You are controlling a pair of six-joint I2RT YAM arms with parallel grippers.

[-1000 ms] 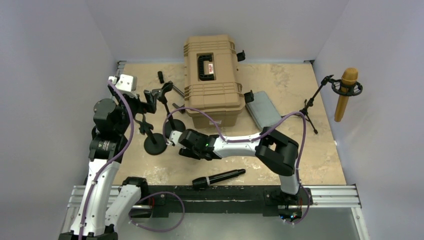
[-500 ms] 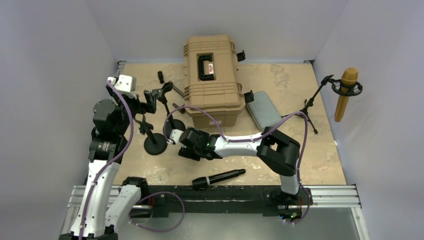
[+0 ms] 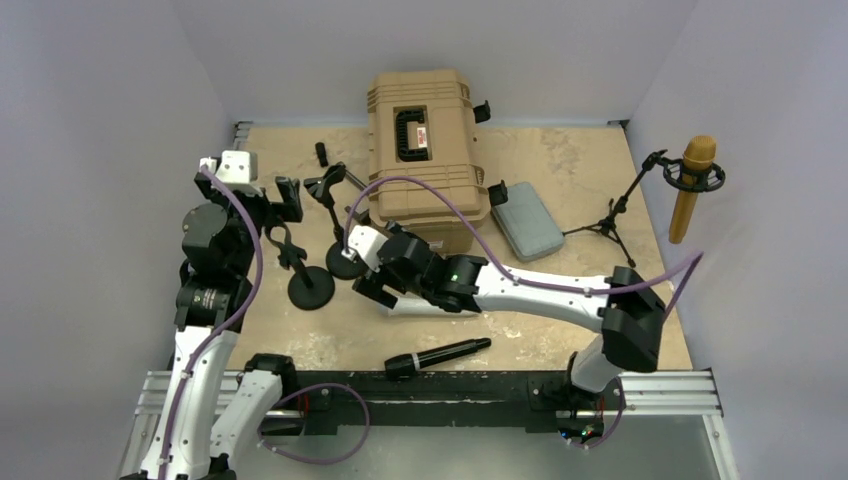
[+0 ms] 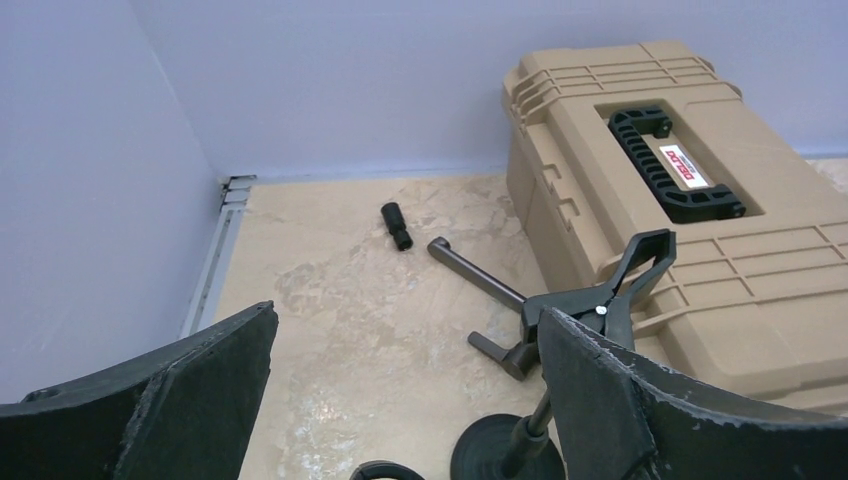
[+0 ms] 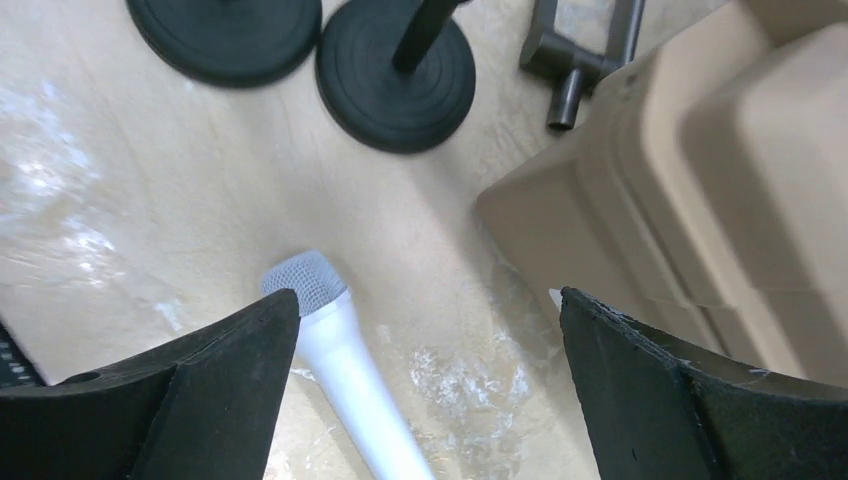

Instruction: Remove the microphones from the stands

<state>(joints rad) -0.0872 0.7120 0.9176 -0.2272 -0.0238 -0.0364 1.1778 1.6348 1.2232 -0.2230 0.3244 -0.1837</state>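
We read it as done: microphone lies flat left of table centre, stand clip empty. Left gripper and right gripper are both spread apart, holding nothing.

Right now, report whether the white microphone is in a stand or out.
Out: the white microphone lies flat on the table under the open right hand; the stand clip is empty.
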